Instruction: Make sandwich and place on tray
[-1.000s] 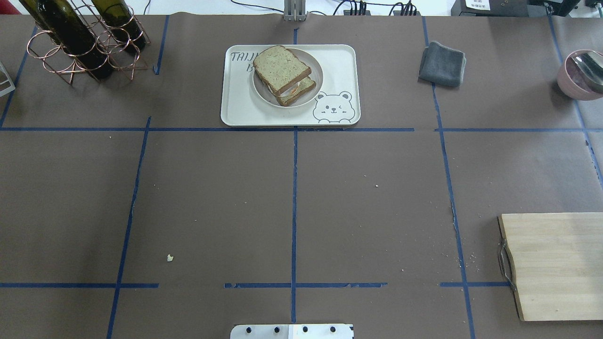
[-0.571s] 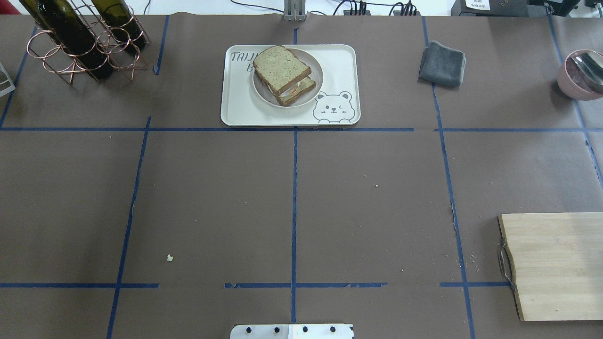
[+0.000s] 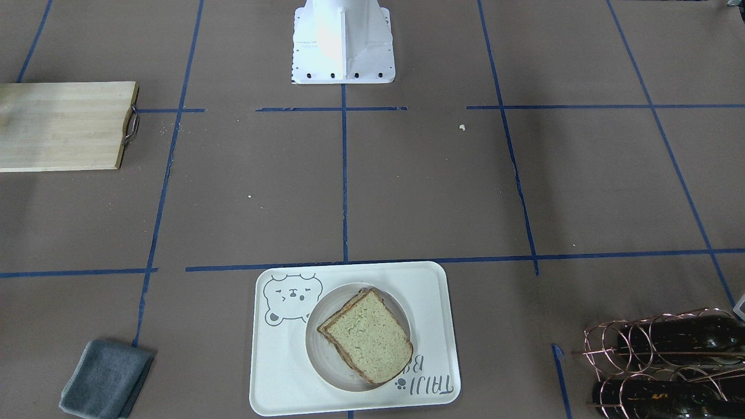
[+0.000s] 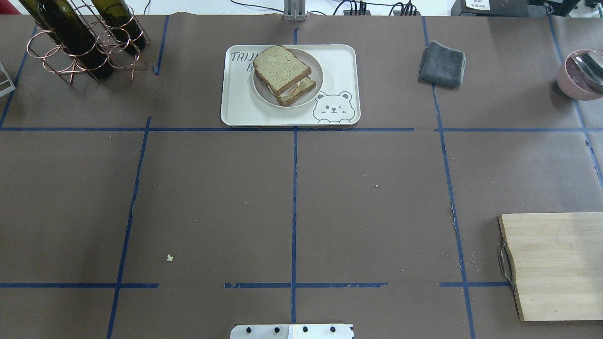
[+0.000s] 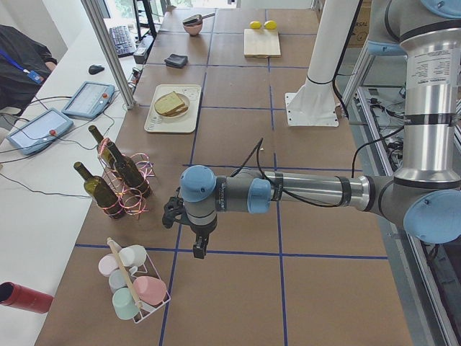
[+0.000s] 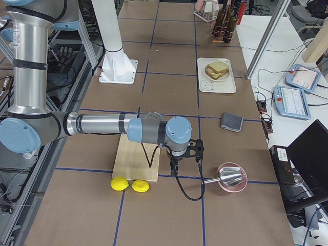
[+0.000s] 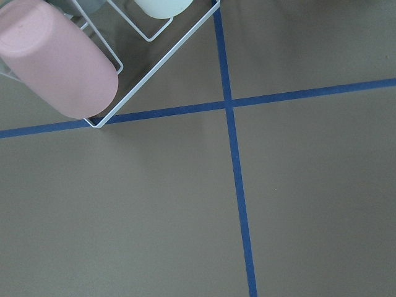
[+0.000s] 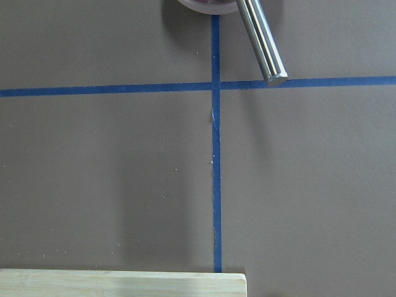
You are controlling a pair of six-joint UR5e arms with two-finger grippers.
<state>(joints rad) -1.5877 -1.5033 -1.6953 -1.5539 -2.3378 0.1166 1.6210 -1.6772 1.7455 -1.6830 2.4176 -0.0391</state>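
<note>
The sandwich (image 4: 282, 70), two slices of greenish-tan bread with a bit of egg showing between them, lies on a small round plate (image 4: 314, 66) on the cream bear tray (image 4: 339, 66) at the far middle of the table. It also shows in the front-facing view (image 3: 365, 338). No arm is in the overhead or front-facing views. My left gripper (image 5: 196, 244) hangs over bare table near a cup rack, far from the tray. My right gripper (image 6: 184, 158) hangs between the cutting board and a pink bowl. Both are open.
A copper rack with wine bottles (image 4: 80, 37) stands far left. A grey cloth (image 4: 443, 63) and a pink bowl with a metal scoop (image 4: 582, 75) are far right. The wooden cutting board (image 4: 556, 263) lies near right, with two lemons (image 6: 128, 184) beside it. A cup rack (image 5: 133, 288) is near the left gripper.
</note>
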